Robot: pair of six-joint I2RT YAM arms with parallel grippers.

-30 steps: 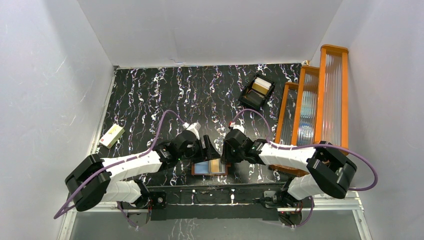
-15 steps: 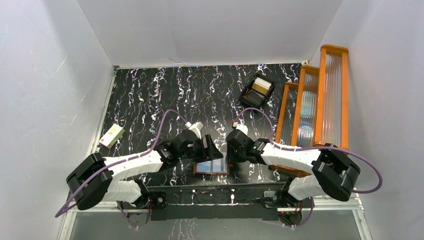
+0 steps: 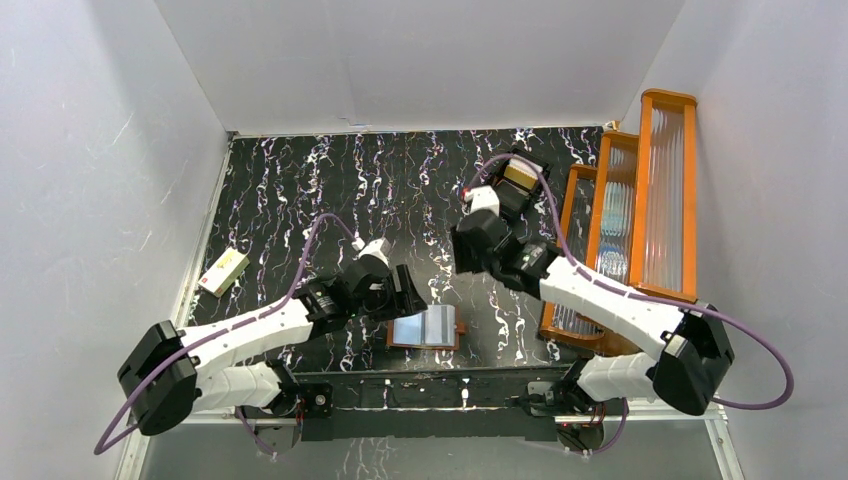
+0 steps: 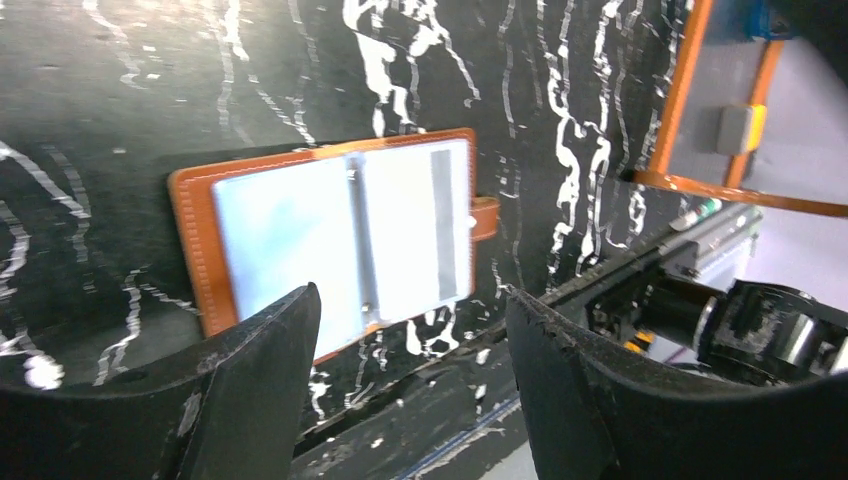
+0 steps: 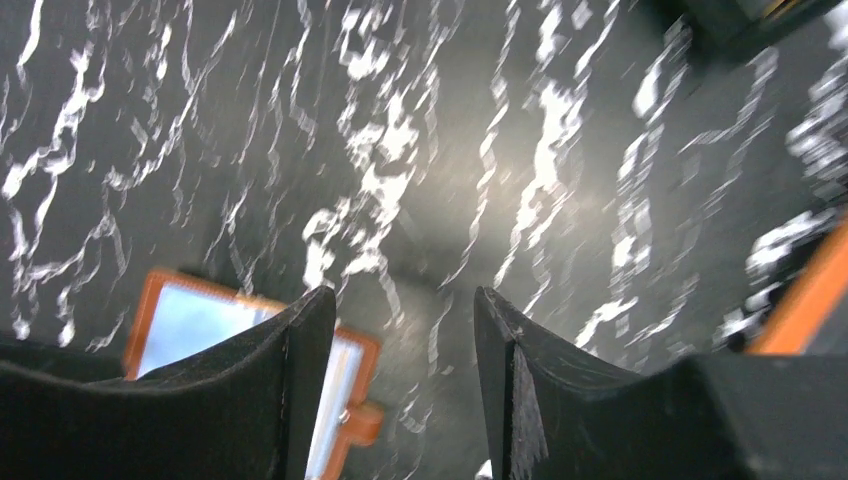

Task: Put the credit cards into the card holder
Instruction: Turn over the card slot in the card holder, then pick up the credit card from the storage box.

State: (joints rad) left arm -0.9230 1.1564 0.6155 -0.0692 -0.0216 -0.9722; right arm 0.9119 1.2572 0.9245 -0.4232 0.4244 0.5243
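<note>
The card holder (image 3: 425, 327) lies open near the table's front edge, reddish-brown with pale pockets. In the left wrist view it (image 4: 330, 240) shows a bluish card on the left page and a white card with a grey stripe on the right. More credit cards (image 3: 521, 172), white and yellowish, sit in the black tray (image 3: 512, 190). My left gripper (image 3: 410, 293) is open and empty just above and left of the holder (image 4: 410, 300). My right gripper (image 3: 463, 260) is open and empty, raised between holder and tray (image 5: 405, 300). The holder's corner (image 5: 190, 320) shows behind its left finger.
Three orange-framed ribbed racks (image 3: 640, 200) stand along the right side; one edge shows in the left wrist view (image 4: 700, 120). A cream box with a red mark (image 3: 223, 271) lies at the left edge. The arms' black base rail (image 3: 430, 385) runs along the front.
My right gripper has lifted away from the holder and swung back toward the black tray. The left gripper has drawn slightly left. The yellowish card seen over the holder's right page no longer shows.
</note>
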